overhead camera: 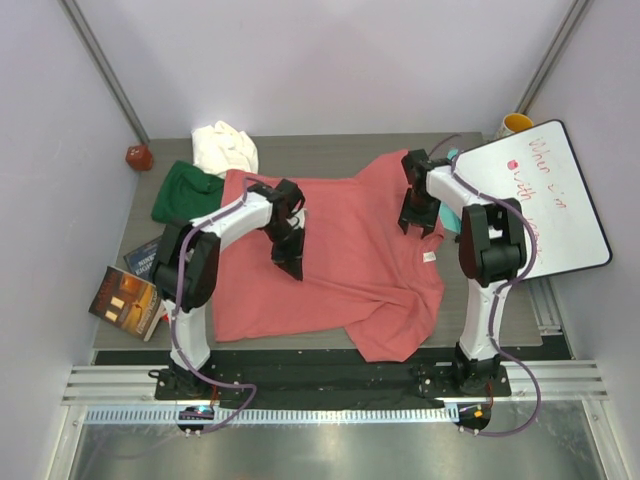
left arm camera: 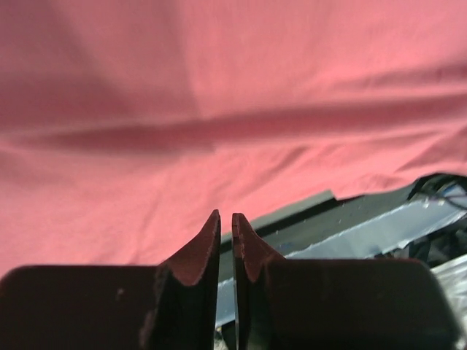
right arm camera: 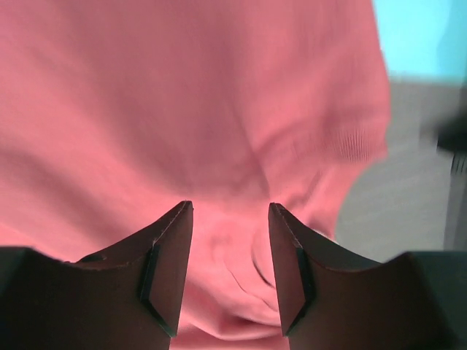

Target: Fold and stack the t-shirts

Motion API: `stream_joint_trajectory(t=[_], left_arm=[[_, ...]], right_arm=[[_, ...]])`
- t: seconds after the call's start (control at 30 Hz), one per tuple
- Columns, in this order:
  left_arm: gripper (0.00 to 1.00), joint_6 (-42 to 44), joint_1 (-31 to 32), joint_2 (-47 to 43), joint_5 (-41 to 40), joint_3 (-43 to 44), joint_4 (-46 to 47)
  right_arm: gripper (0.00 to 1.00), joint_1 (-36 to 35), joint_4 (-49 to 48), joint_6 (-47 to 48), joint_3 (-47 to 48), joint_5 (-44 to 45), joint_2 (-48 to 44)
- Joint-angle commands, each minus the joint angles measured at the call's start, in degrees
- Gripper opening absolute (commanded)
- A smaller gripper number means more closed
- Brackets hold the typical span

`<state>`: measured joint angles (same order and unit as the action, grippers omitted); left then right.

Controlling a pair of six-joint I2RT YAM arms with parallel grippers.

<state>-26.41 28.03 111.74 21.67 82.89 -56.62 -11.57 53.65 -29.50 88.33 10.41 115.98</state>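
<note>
- The salmon-pink cloth t-shirt (overhead camera: 340, 260) lay spread mid-bench (overhead camera: 320, 150), with no fold made.
- The left end effector (overhead camera: 288, 262) hung over its nine o'clock side, fingers together and gripping nothing.
- The right end effector (overhead camera: 415, 225) was at two o'clock, fingers apart above the cloth.
- The dark green t-shirt (overhead camera: 185, 190) at ten o'clock and the cream-white t-shirt (overhead camera: 225, 148) at eleven lay crumpled, and nothing was stacked.

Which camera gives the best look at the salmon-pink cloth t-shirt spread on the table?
The top external view: it shows nearly the whole salmon-pink cloth t-shirt spread out, small white neck label included. The left wrist view shows only a wrinkled patch by one edge; the right wrist view only a blurred close-up patch.
</note>
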Motion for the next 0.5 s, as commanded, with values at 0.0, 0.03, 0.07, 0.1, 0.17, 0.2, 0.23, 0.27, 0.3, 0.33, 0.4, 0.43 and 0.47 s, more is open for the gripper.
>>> stream_joint_trajectory(t=[0.0, 0.03, 0.07, 0.1, 0.17, 0.2, 0.23, 0.27, 0.3, 0.33, 0.4, 0.43, 0.47], left_arm=[[0.13, 3.3, 1.8, -6.6, 2.7, -3.4, -2.2], [0.14, 3.6, 2.5, -7.0, 2.7, -4.0, -2.5], [0.14, 4.0, 2.8, -7.3, 2.5, -5.3, -2.5], [0.14, 3.9, 3.1, -7.7, 2.5, -6.1, -2.4], [0.13, 3.7, 3.6, -8.6, 2.7, -8.4, -1.9], [0.13, 3.5, 3.8, -8.6, 2.8, -9.2, -1.7], [0.12, 3.2, 4.0, -8.5, 2.9, -10.0, -1.7], [0.08, 3.1, 4.2, -8.2, 2.7, -11.2, -1.9], [0.06, 2.8, 4.4, -7.8, 2.7, -11.7, -1.8], [0.04, 2.6, 4.7, -7.4, 2.6, -12.6, -1.8], [0.01, 1.7, 5.0, -7.0, 1.8, -13.2, -1.4], [0.02, 1.3, 5.3, -6.4, 1.8, -13.5, -1.1], [0.01, 0.9, 5.3, -6.0, 1.8, -13.6, -0.9]], right_arm=[[0.51, 1.2, -2.6, 2.5, 11.5, 1.2, 3.1], [0.52, 1.2, -2.4, 2.5, 12.3, 1.2, 4.1], [0.51, 1.3, -2.4, 2.7, 13.0, 1.0, 5.9], [0.51, 1.2, -2.1, 2.7, 13.7, 0.2, 6.9], [0.51, 1.2, -1.3, 2.6, 14.5, -0.8, 8.5], [0.51, 1.2, -1.1, 2.3, 14.4, -1.4, 9.4], [0.51, 1.2, -1.0, 2.3, 14.3, -1.7, 9.8], [0.51, 1.2, -0.8, 2.3, 14.3, -1.7, 10.2], [0.51, 1.2, -0.8, 2.3, 13.9, -1.8, 10.6], [0.50, 1.2, -0.8, 2.3, 13.7, -1.9, 10.8], [0.50, 1.2, -0.4, 2.4, 13.7, -2.8, 11.7], [0.50, 1.2, -0.3, 2.4, 13.8, -3.3, 12.0], [0.50, 1.2, 0.1, 2.5, 13.9, -3.8, 12.4]])
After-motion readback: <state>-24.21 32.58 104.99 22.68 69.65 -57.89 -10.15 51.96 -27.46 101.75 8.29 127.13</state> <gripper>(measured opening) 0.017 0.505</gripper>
